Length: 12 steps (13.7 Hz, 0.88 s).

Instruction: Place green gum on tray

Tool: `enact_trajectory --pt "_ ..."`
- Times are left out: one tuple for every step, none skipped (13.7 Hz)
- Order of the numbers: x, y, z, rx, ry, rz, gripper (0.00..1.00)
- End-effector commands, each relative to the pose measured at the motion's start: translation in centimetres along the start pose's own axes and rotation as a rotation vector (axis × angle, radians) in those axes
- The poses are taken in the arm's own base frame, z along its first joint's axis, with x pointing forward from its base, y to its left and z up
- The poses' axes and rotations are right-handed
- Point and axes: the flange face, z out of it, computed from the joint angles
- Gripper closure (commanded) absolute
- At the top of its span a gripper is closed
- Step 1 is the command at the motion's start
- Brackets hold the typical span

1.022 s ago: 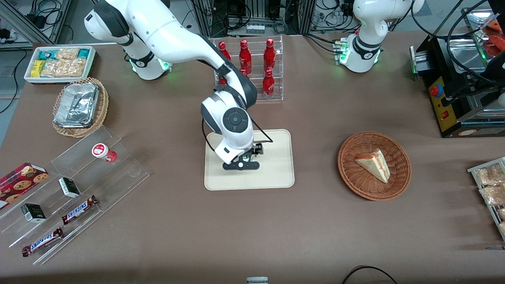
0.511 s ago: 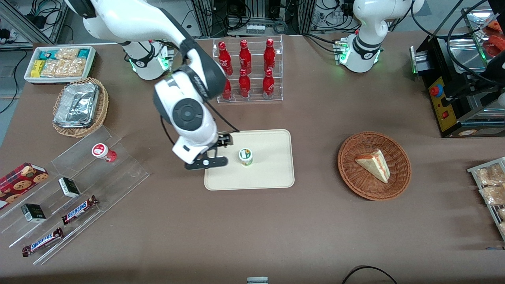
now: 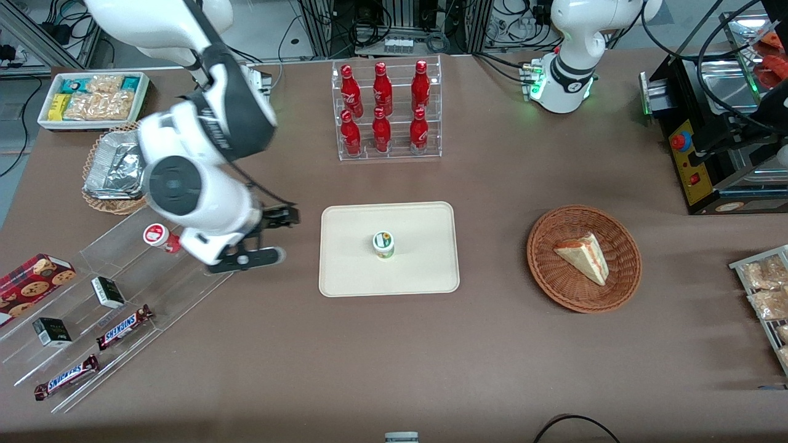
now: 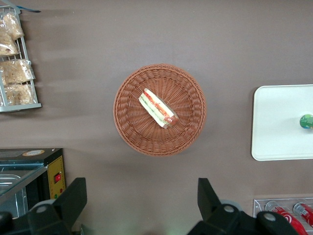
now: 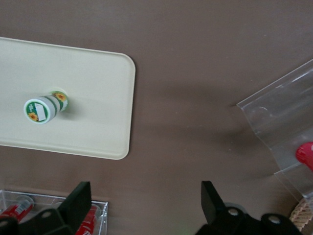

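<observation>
Front view: the green gum [image 3: 383, 244] stands upright on the tray [image 3: 425, 271], roughly at the tray's middle, clear of the rim on every side. The tray lies near the centre of the tabletop, nearer to the front camera than the rack of red bottles [image 3: 385, 111]. The gripper [image 3: 258, 237] hangs above bare table between the tray and the clear stepped display [image 3: 123, 289], toward the working arm's end of the table, well apart from the gum. Its fingers are spread and carry nothing. A red-lidded bottle [image 3: 161, 237] sits on the display, just beside the arm's wrist. By the look of it, the placement is complete.

Left wrist view: the tray [image 4: 279, 122] shows partly, with the green gum [image 4: 306, 121] on it, near the wicker basket [image 4: 160, 108] that holds a sandwich wedge.

Right wrist view: the green gum [image 5: 43, 106] is seen from above, white lid with a green and yellow label, standing on the tray [image 5: 98, 68] and well inside its rounded corner. The two fingertips [image 5: 78, 198] stand wide apart with only table between them, so the gripper is released.

Handling judgement: the bottle appears small, light and rigid, probably hard plastic with a smooth, somewhat slippery wall. It is narrow in the base for its height, so a sideways knock could tip it. The sound hold would be across the cylindrical body below the lid, from above, with moderate squeeze; nothing suggests fragility.
</observation>
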Motion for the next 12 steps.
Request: enact_trajectory --pt "-1.2 4.0 -1.7 0.048 0.001 0.038 0.00" --pt "-1.5 6.2 -2.0 0.056 -0.001 0.067 0.00" --pt "-1.8 8.4 -2.0 0.064 -0.005 0.100 0.00" --pt "-2.1 10.6 -2.7 0.073 0.006 0.134 0.00" --pt "-2.4 12.9 -3.1 0.080 0.003 0.169 0.00" --pt "-2.9 14.9 -3.6 0.087 0.000 0.201 0.00" --pt "-3.7 16.5 -3.7 0.095 -0.013 0.227 0.00" --pt "-4.7 17.9 -4.1 0.101 -0.015 0.247 0.00" --pt "-5.8 19.3 -4.4 0.107 -0.011 0.258 0.00" --pt "-6.7 20.6 -4.8 0.107 -0.006 0.229 0.00" --pt "-7.5 22.0 -5.1 0.106 0.001 0.187 0.00" --pt "-8.2 23.5 -5.3 0.095 0.003 0.168 0.00"
